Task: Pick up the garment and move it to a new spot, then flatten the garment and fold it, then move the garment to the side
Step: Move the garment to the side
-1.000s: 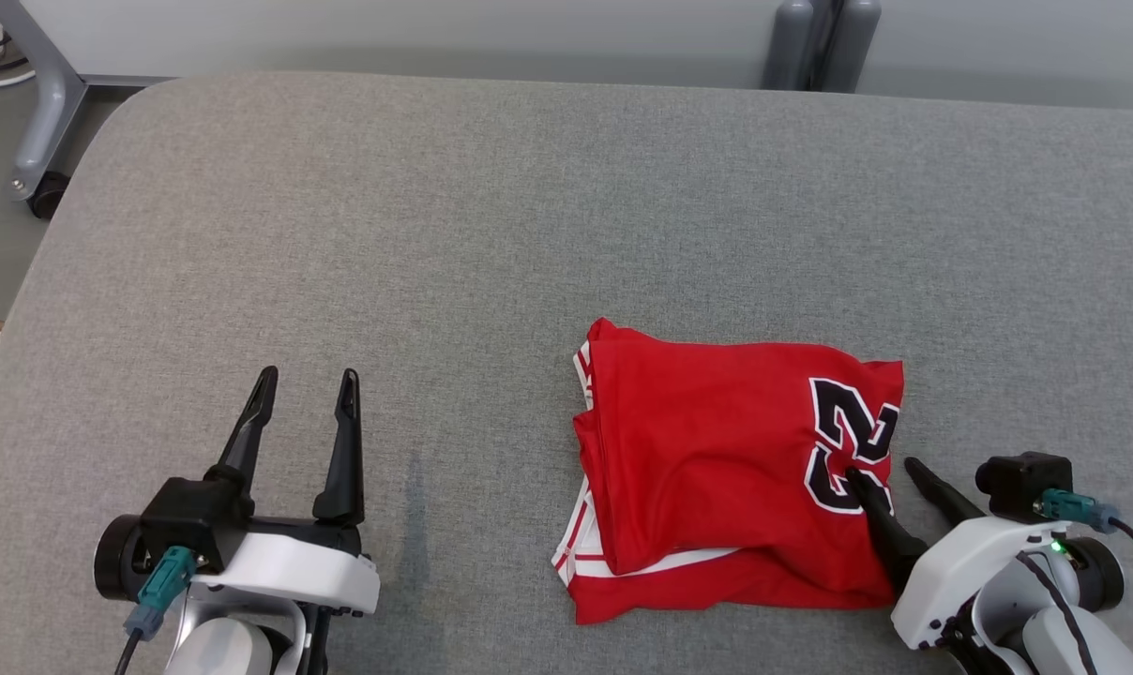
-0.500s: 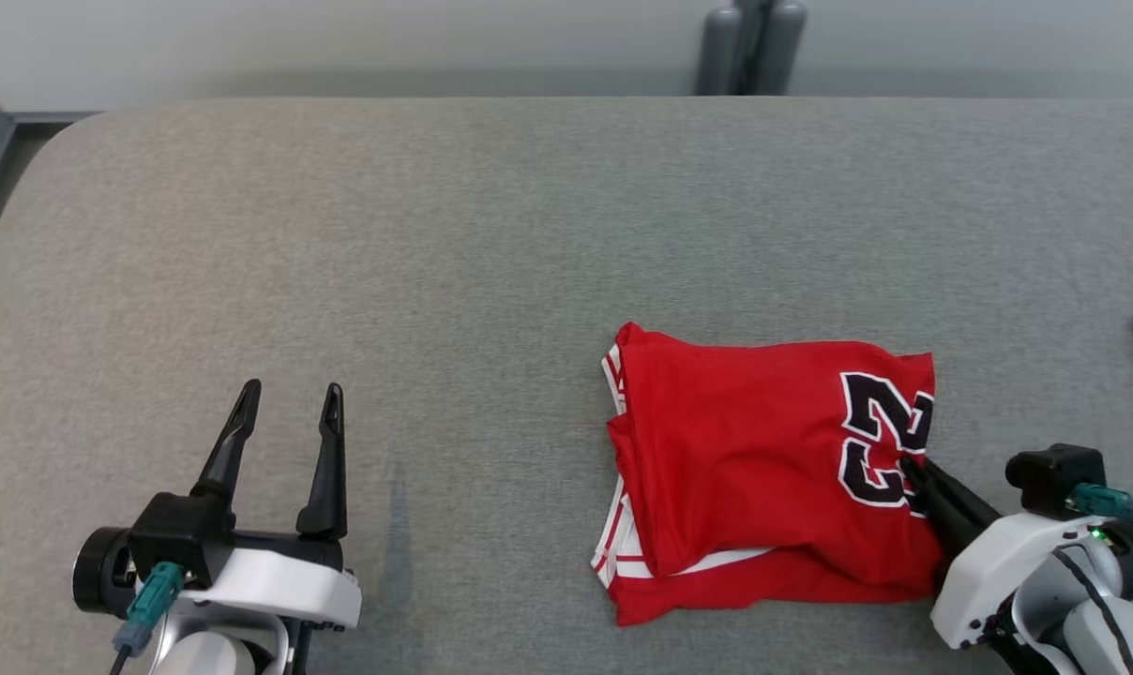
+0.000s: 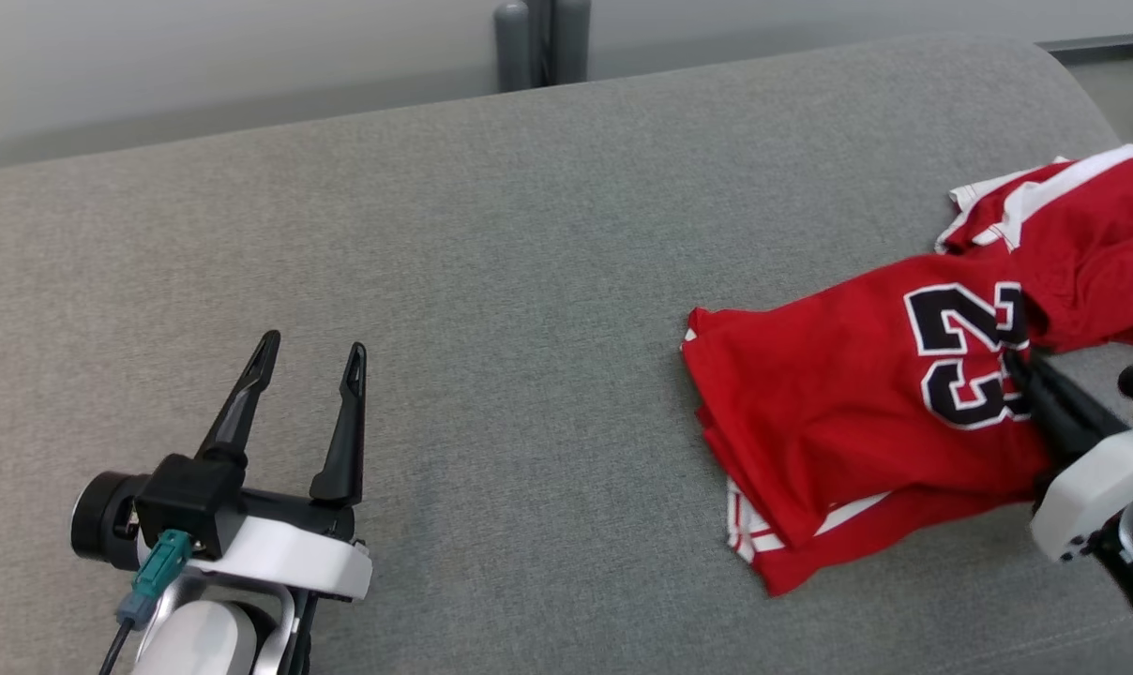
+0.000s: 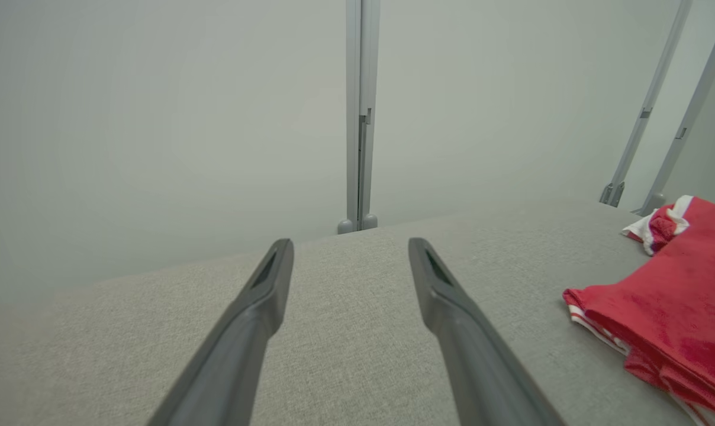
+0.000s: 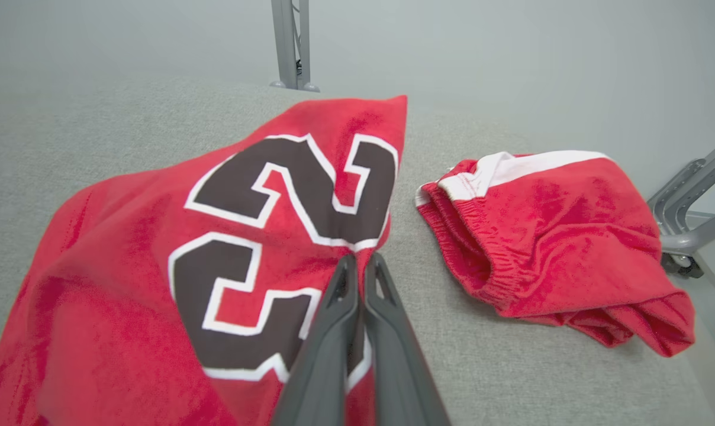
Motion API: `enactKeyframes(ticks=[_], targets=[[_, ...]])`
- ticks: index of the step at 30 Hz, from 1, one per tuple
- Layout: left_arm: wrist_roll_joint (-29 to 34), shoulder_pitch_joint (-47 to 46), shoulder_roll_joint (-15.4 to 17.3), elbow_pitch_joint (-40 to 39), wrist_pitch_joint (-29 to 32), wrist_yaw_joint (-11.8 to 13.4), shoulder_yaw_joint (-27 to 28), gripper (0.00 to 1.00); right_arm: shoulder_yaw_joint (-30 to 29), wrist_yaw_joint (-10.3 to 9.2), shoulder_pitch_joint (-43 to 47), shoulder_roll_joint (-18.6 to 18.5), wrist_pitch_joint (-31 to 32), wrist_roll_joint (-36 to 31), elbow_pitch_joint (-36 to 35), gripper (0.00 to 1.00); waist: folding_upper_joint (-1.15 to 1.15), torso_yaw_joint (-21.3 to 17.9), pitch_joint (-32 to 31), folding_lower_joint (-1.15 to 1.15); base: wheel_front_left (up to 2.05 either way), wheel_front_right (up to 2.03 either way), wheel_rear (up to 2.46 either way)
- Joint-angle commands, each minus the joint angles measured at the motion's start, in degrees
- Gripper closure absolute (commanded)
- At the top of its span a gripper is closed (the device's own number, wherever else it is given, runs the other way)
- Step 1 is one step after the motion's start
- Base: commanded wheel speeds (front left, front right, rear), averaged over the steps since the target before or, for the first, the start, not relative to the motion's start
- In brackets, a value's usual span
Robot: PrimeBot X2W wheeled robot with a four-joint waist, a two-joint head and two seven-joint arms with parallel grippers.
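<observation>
Grey woven table (image 3: pixel 529 234); right gripper (image 5: pixel 360 266) pinches folded jersey (image 3: pixel 848 403).

The left hand (image 4: pixel 348 248) pointed out across the grey table (image 4: pixel 351 349), its two dark fingers spread wide with bare cloth between them. Off at the right edge lay the red garment (image 4: pixel 677 313), its white-trimmed layers stacked. Just behind it sat a smaller red bundle (image 4: pixel 665 223). A grey post (image 4: pixel 360 112) stood at the table's far edge, with two slanted struts (image 4: pixel 644 118) further right.
</observation>
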Motion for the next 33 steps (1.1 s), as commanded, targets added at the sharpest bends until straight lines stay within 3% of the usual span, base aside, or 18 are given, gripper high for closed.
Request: enactKeyframes(ticks=[1,8,14,23,24,25,26,33], targets=[[0.7,-1.7,0.6,-0.7,0.3,-0.2,-0.2,0.0,-0.2,-0.01,-2.4,-1.8,-0.8,-0.3,0.4,1.0,0.0,-2.3,2.4,0.0,0.0,0.0,0.0],[2.4,-6.0,1.5,-3.2,1.8,-1.1,-1.7,0.0,-2.9,-0.01,-10.1,-7.0,-3.0,1.3,4.2,1.0,0.0,-2.9,7.4,0.0,0.0,0.0,0.0],[3.9,-9.4,1.8,-4.9,2.9,-1.8,-3.2,0.0,-6.8,-0.01,-16.3,-10.7,-6.5,2.4,11.8,1.0,0.0,-1.8,12.2,0.0,0.0,0.0,0.0],[5.7,-12.4,3.1,-7.9,4.7,-2.0,-4.2,0.0,-12.1,-0.01,-24.1,-10.5,-10.8,4.9,25.9,1.0,0.0,-0.7,18.4,0.0,0.0,0.0,0.0],[5.8,-12.6,3.3,-8.2,4.9,-2.0,-4.2,0.0,-12.2,-0.01,-24.9,-10.2,-11.0,5.1,27.3,0.92,0.0,-0.7,19.0,0.0,0.0,0.0,0.0],[5.9,-12.7,3.5,-8.3,5.1,-2.0,-4.3,0.0,-12.2,-0.01,-25.5,-9.8,-11.2,5.3,28.6,0.51,0.0,-0.7,19.3,0.0,0.0,0.0,0.0],[6.0,-12.8,3.6,-8.5,5.2,-1.9,-4.2,0.0,-12.2,-0.01,-26.2,-9.5,-11.7,5.1,29.6,0.0,0.0,-0.9,19.7,0.0,0.0,0.0,0.0],[6.2,-12.4,4.1,-8.5,5.6,-1.6,-4.5,0.0,-11.8,-0.01,-26.6,-6.7,-13.6,5.8,34.2,0.0,0.0,-2.3,19.4,0.0,0.0,0.0,0.0]])
